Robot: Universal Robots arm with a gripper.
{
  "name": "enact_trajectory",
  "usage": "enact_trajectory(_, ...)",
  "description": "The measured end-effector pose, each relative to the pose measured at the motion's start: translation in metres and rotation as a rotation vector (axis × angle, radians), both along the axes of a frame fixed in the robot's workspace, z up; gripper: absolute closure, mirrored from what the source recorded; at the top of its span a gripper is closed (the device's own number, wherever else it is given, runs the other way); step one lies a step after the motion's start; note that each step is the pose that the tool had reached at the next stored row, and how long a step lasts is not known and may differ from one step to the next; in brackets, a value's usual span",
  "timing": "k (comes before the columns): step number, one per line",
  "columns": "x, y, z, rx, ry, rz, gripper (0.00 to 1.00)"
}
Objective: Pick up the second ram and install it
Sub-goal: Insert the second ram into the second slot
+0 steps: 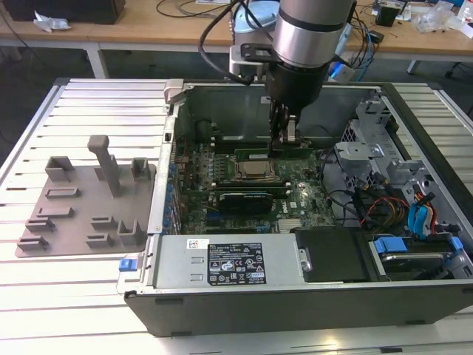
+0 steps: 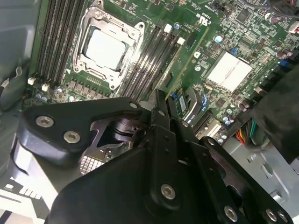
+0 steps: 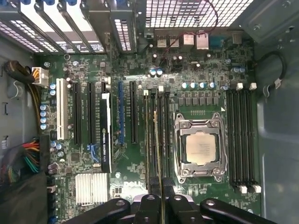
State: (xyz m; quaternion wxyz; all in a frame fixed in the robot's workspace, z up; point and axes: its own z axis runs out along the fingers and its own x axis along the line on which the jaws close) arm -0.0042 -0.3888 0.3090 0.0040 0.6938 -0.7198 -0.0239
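Even overhead light is washing the counter (image 1: 74,296) pale in the exterior view, while the arm (image 1: 310,29) is shading the computer case (image 1: 222,111). In the second wrist view the CPU lid (image 2: 105,46) is glaring white; the end effector (image 2: 167,103) is sitting dark, the ram (image 2: 189,58) glinting along its edge.

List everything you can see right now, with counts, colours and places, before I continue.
computer case: one, black, open.
table: one, white slatted, under the case.
motherboard: one, green, inside the case.
CPU socket: one, silver, mid-board.
memory slots: two banks, black, flanking the socket.
second ram: one, green-grey, edge-on between the gripper fingers, at the slots beside the socket.
power supply: one, silver, along the case's near wall.
tray with pegs: one, grey, exterior view's left.
arm: one, silver and black, reaching into the case.
gripper: one, black, shut on the second ram.
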Motion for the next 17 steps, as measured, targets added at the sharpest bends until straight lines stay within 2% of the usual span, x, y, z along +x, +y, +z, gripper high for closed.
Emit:
enact_trajectory(4,0.0,0.0,-0.0072,0.0,0.0,0.0,0.87)
enact_trajectory(7,0.0,0.0,-0.017,0.0,0.0,0.0,0.87)
enact_trajectory(11,0.0,0.0,-0.0233,0.0,0.0,0.0,0.87)
enact_trajectory(14,0.0,0.0,-0.034,0.0,0.0,0.0,0.87)
enact_trajectory(17,0.0,0.0,-0.0404,0.0,0.0,0.0,0.87)
